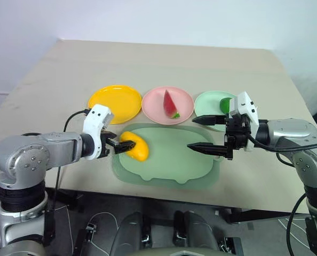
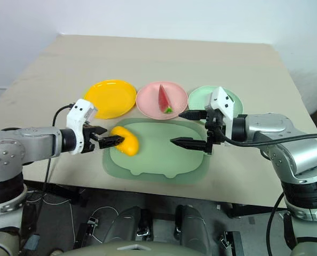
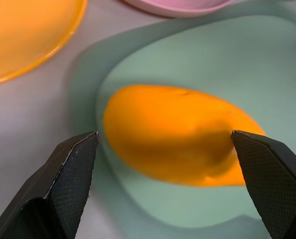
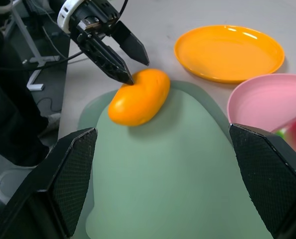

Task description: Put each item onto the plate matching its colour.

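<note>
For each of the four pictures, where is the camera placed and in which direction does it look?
Left eye view: on the head, looking forward and down at the table; both arms show, left gripper and right gripper open.
Right eye view: beside it, same scene: yellow plate, pink plate, mint plate, pale-green board.
Left wrist view: on the left wrist, looking along its fingers at the mango.
Right wrist view: on the right wrist, facing the robot's left across the board.
All four share the mango.
</note>
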